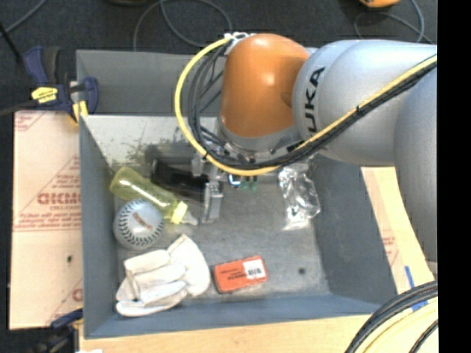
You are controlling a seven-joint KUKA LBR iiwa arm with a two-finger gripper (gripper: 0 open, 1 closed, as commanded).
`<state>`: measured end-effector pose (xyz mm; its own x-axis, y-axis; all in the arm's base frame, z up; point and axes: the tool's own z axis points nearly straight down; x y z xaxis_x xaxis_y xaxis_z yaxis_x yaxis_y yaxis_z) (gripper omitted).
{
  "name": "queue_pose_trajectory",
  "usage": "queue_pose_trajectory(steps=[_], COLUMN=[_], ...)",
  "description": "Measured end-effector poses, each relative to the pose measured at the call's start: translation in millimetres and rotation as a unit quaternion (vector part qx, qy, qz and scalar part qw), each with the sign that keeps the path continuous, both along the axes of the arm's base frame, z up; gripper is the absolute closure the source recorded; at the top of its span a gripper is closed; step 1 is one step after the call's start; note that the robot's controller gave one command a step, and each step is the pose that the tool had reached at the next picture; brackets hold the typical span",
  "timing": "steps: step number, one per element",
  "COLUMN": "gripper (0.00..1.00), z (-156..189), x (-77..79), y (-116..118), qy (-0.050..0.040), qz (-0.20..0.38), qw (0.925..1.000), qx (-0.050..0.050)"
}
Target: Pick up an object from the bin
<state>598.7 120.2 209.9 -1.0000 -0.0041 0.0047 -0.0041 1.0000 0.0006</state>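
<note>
My gripper [213, 204] hangs below the orange wrist cover in the middle of the bin, low over the bin floor. Just to its left lies a black oblong thing [174, 176], partly under the arm. A yellow-green plastic bottle [146, 192] lies slanted beside it, its cap end close to the gripper. Below the bottle rests a round whitish-grey thing with a ring of dark slots. Nothing shows in the gripper.
A white glove [163, 276] lies at the front left. An orange flat pack with a barcode label [239, 275] sits at the front middle. A crumpled clear plastic bag [298, 195] lies right of the gripper. The arm covers the bin's back right.
</note>
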Motion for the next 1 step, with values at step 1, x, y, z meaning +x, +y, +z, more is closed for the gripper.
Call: queue_pose_trajectory(steps=[1], gripper=[0.00], z=[5.3], x=[1.4], y=[-0.7], qy=[-0.0042], qz=[-0.001], qw=[1.0000], qx=[0.000])
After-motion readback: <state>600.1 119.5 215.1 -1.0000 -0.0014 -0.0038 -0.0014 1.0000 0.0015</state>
